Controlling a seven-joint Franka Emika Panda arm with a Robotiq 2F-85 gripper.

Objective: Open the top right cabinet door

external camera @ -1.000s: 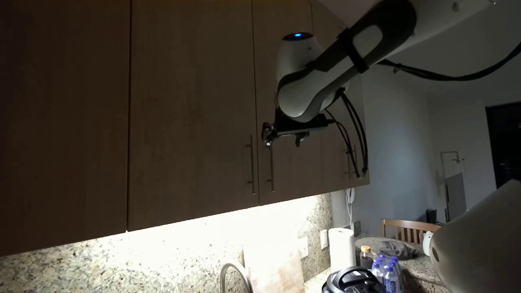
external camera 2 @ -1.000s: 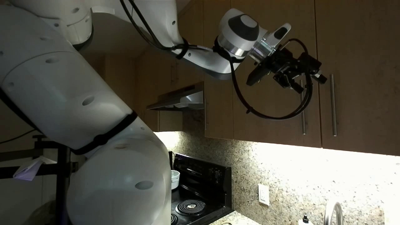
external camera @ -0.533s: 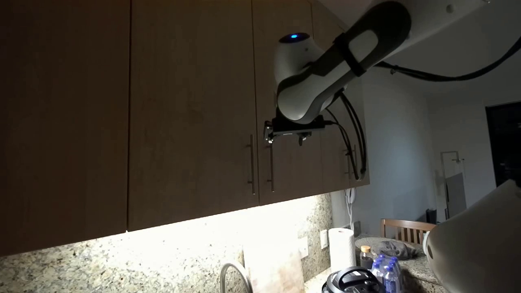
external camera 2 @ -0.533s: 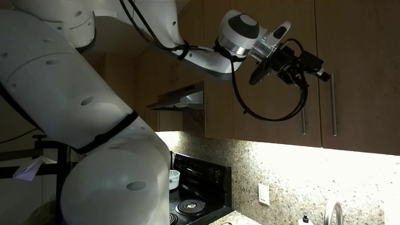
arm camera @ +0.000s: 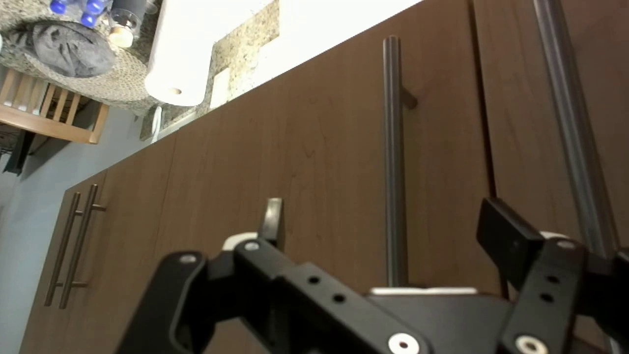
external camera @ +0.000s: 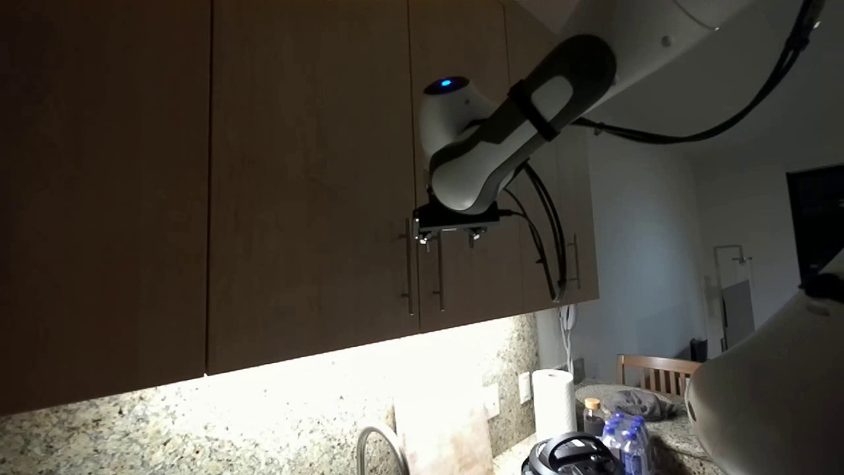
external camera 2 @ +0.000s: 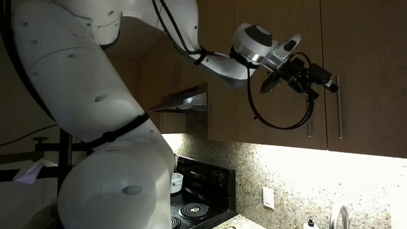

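The top right cabinet door is a tall tan-brown panel [external camera: 484,284], also visible in another exterior view [external camera 2: 365,111] and the wrist view [arm camera: 319,147]. It is shut. Its vertical metal bar handle [arm camera: 393,147] also shows in both exterior views [external camera: 441,280] [external camera 2: 339,111]. My gripper [arm camera: 383,211] is open and empty, in front of the handle's upper part. In the wrist view the bar runs between the spread fingers and touches neither; its upper end is hidden behind the gripper body. The gripper also shows in both exterior views [external camera: 450,243] [external camera 2: 323,90]. Its distance from the door is hard to tell.
The neighbouring door's bar handle [arm camera: 565,98] stands close beside, partly behind a finger. Cables [external camera 2: 254,108] loop below the wrist. A range hood [external camera 2: 184,103] and stove [external camera 2: 203,190] are to one side. A paper towel roll [external camera: 554,402] and bottles [external camera: 626,442] stand below.
The gripper has moved down, to the left in one exterior view and to the right in another, so that it lines up with the handle. It stays open. The doors have not moved.
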